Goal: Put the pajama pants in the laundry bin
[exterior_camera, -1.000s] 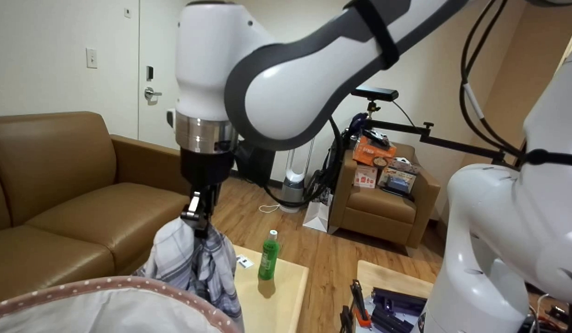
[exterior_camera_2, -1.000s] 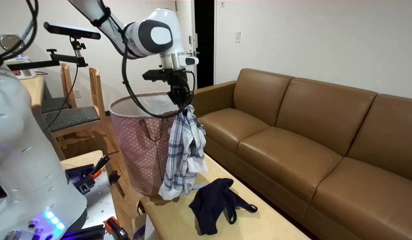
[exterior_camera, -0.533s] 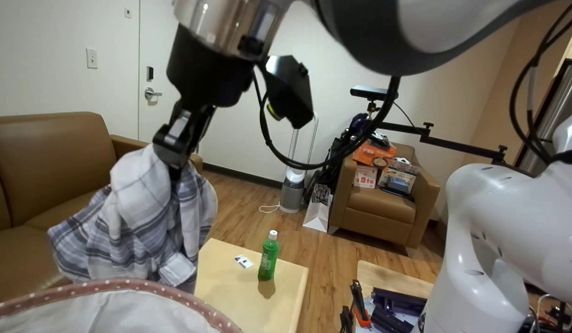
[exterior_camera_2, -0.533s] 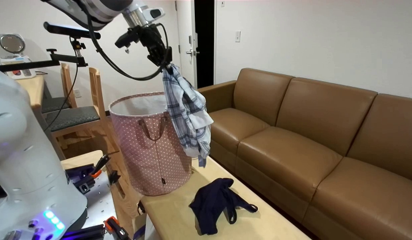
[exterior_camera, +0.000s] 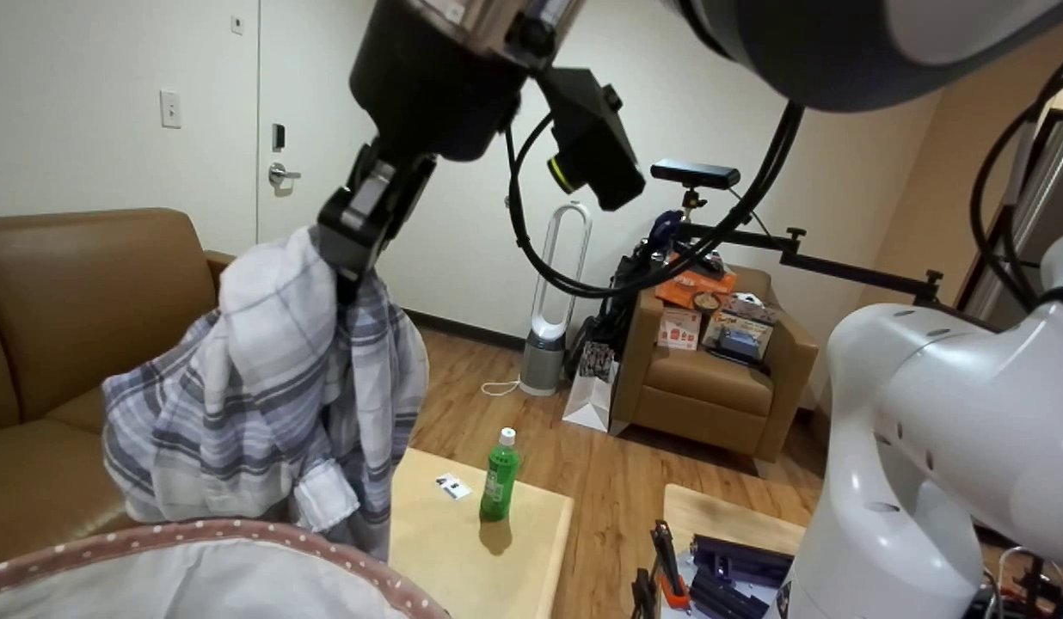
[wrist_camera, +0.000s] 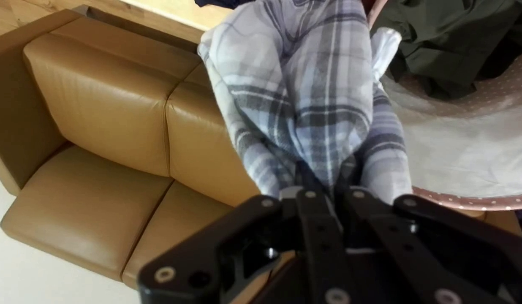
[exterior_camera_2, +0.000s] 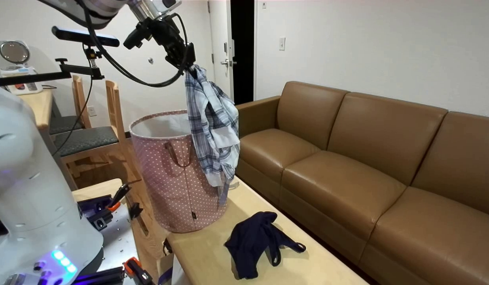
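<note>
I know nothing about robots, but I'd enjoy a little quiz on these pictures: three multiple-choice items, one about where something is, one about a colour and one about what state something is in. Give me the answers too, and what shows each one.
1. Where does the navy garment lie?
A. On the sofa
B. On the table
C. On the floor

2. What colour is the bottle?
A. Green
B. Red
C. Blue

3. What state is the gripper in?
A. Open and holding nothing
B. Shut on the bottle
C. Shut on the pants

Answers:
1. B: an exterior view shows it crumpled on the pale wood top.
2. A: its green shows plainly in an exterior view.
3. C: the wrist view shows plaid cloth pinched in it, and in both exterior views the pants hang from it.
</note>
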